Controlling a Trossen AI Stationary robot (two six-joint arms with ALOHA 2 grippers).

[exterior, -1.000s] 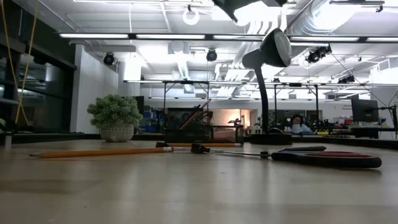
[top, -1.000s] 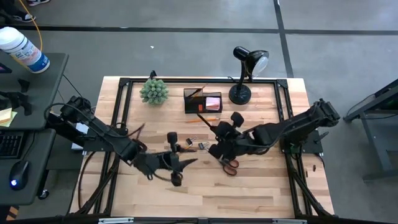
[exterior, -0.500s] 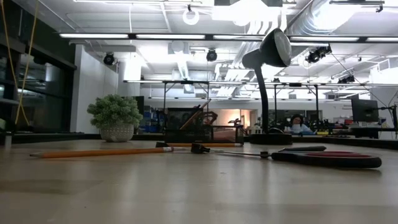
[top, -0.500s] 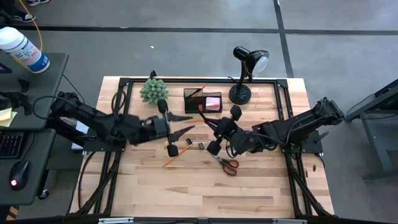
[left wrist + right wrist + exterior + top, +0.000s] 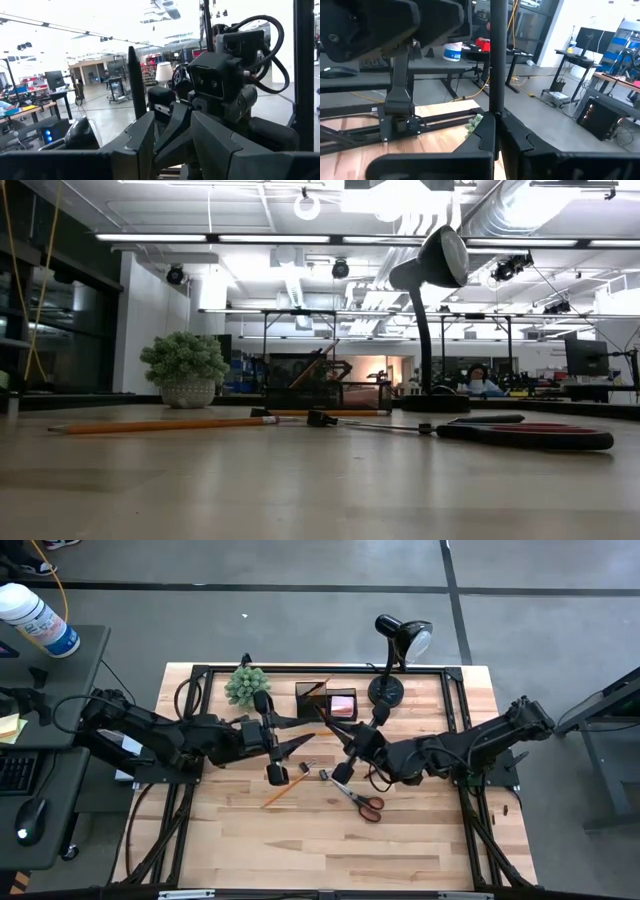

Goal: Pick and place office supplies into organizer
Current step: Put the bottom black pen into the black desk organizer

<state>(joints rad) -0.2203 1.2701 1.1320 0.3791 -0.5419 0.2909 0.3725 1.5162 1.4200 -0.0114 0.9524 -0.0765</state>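
Observation:
My right gripper hangs just near of the black organizer and is shut on the thin black pen, which sticks out toward the organizer. My left gripper is open and empty. It points at the right gripper from the table's left. The organizer holds a pink sticky-note pad and an orange pencil. The red-handled scissors and another orange pencil lie flat on the table, with a few small pieces beside them. My right gripper pinches the pen's lower end between its two shut fingers. The fingers lie roughly square to the pen, coming from the table's right side. The pen is lifted clear and stands up out of the fingertips, its free end showing in the left wrist view.
A black desk lamp and a green spiky plant stand at the far edge on either side of the organizer. A black frame rail runs around the tabletop. Bare wood lies toward the near edge.
My left gripper has swung from the near-middle of the table toward the far edge. It now faces the right gripper. My right gripper has edged toward the far edge with the pen. The scissors and the loose pencil have stayed put.

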